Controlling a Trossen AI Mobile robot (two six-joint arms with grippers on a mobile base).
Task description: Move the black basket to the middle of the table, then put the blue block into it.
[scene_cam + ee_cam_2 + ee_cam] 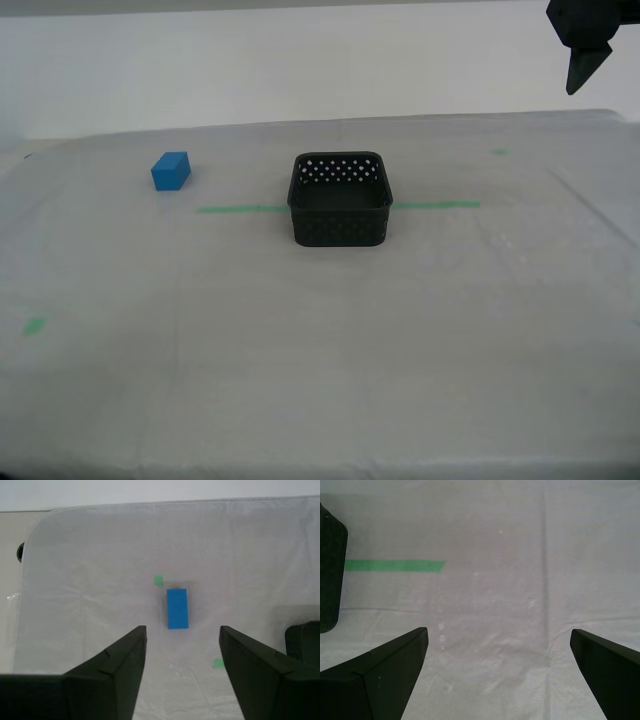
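The black basket (339, 200) stands upright and empty near the middle of the table (320, 350), on the green tape line (238, 209). The blue block (170, 171) lies on the table toward the exterior view's left, well apart from the basket. My second gripper (182, 627) is open and empty, hovering above the table with the blue block (177, 608) just beyond its fingertips; a corner of the basket (304, 642) shows beside it. My first gripper (497, 630) is open and empty over bare sheeting beside the basket (330, 570); it hangs high at the exterior view's right (583, 55).
Small green marks lie on the sheeting (34, 326) (500, 152), two of them near the block (158, 580) (218, 663). The tape line's end (395, 565) shows past the basket. The table's rounded corner (37, 525) is beyond the block.
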